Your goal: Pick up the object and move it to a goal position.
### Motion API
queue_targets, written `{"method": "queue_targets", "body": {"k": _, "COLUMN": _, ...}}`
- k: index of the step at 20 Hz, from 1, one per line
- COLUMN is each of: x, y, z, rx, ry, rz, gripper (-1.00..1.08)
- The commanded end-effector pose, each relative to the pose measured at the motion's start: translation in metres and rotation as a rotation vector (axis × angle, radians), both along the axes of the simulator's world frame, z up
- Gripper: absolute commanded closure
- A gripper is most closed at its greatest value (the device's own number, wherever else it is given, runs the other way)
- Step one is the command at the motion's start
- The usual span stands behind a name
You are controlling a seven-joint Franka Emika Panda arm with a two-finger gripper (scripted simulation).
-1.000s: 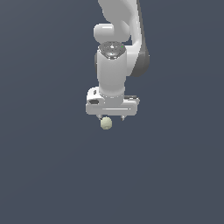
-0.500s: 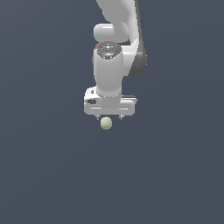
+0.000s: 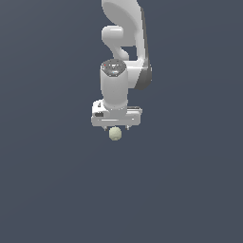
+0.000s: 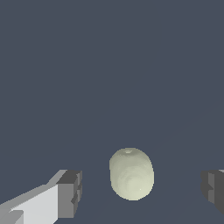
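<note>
Pale yellowish-green ball [image 4: 131, 174] between the dark pads [image 4: 70, 194], clear gaps on both sides, touching neither. White gripper [image 3: 115, 128] spread wide, holding nothing, pointing straight down just above the ball [image 3: 115, 134]. Flat grey-blue surface [image 3: 52, 190] all around.
</note>
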State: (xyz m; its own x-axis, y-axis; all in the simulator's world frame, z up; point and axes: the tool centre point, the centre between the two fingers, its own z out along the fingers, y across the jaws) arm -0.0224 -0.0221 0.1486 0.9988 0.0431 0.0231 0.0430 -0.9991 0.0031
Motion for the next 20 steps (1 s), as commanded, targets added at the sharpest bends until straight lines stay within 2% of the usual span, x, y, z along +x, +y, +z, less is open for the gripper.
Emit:
{"method": "queue_targets", "body": {"k": 1, "x": -0.013, "y": -0.004, "z": -0.017, "rx": 0.0, "ry": 0.007, "rz": 0.027, "gripper": -0.92}}
{"method": "queue_targets", "body": {"k": 10, "x": -0.045, "y": -0.012, "z": -0.053, "rx": 0.001, "ry": 0.022, "rz": 0.089, "gripper": -0.92}}
{"method": "queue_targets", "body": {"k": 20, "x": -0.049, "y": -0.013, "z": -0.064, "rx": 0.001, "ry": 0.024, "rz": 0.093, "gripper": -0.92}}
